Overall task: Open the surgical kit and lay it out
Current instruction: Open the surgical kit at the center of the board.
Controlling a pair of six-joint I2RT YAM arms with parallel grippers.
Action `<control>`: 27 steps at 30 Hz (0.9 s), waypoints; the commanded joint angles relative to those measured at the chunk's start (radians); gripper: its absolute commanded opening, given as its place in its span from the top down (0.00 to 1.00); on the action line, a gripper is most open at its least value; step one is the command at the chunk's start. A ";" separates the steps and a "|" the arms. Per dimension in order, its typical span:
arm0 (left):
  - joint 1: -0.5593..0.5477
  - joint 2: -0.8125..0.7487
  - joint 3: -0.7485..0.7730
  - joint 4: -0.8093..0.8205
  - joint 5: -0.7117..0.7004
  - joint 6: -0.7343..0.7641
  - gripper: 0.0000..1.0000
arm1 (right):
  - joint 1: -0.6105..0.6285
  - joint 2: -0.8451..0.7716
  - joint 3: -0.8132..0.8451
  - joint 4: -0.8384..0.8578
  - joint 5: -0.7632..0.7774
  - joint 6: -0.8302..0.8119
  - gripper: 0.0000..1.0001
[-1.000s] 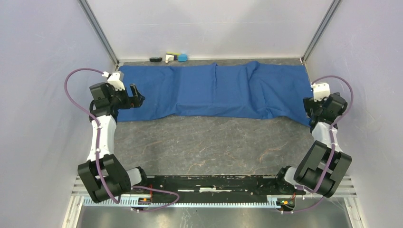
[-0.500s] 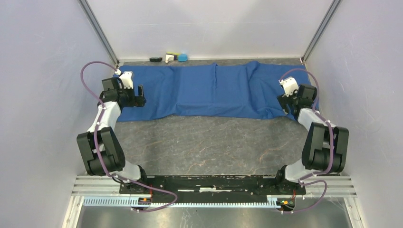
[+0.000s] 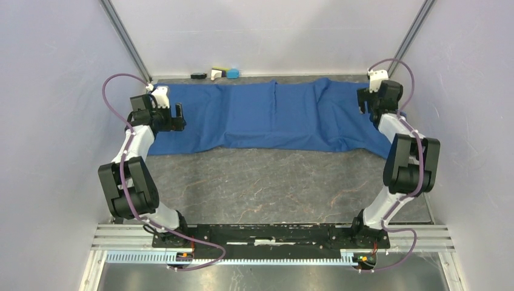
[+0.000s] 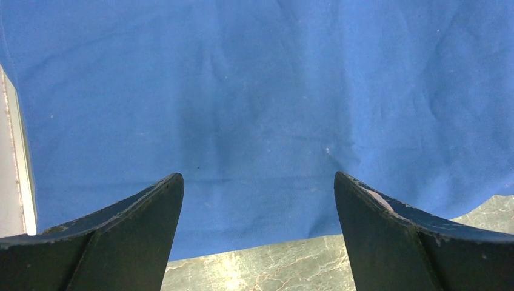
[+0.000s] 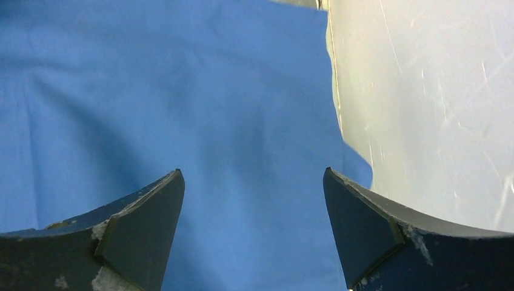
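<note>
The surgical kit shows as a large blue cloth wrap (image 3: 273,115), lying flat in a long band across the far half of the table. My left gripper (image 3: 177,117) hovers over the cloth's left end, jaws open and empty. In the left wrist view the cloth (image 4: 260,91) fills the frame, its near hem running between the fingers, and the left gripper (image 4: 257,176) holds nothing. My right gripper (image 3: 365,103) hangs open above the cloth's far right corner. In the right wrist view, only flat cloth (image 5: 182,91) lies under the right gripper (image 5: 253,171).
Small black, white and blue blocks (image 3: 216,74) sit against the back wall beyond the cloth. Grey marbled tabletop (image 3: 260,182) lies between the cloth and the arm bases. Side walls stand close: the right wall (image 5: 436,91) is just beside the right gripper.
The right arm has swung from the cloth's near right corner to its far right corner. The left arm has folded in, its gripper shifting slightly farther over the cloth's left end.
</note>
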 commanded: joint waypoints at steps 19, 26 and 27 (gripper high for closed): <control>-0.030 0.061 0.114 0.033 0.000 -0.081 0.00 | 0.101 0.569 0.619 -0.153 0.308 0.058 0.08; -0.041 0.089 0.165 0.003 -0.009 -0.066 0.00 | 0.106 0.668 0.741 -0.224 0.331 0.022 0.07; -0.042 0.095 0.174 -0.001 -0.012 -0.065 0.00 | 0.106 0.679 0.754 -0.228 0.336 0.020 0.07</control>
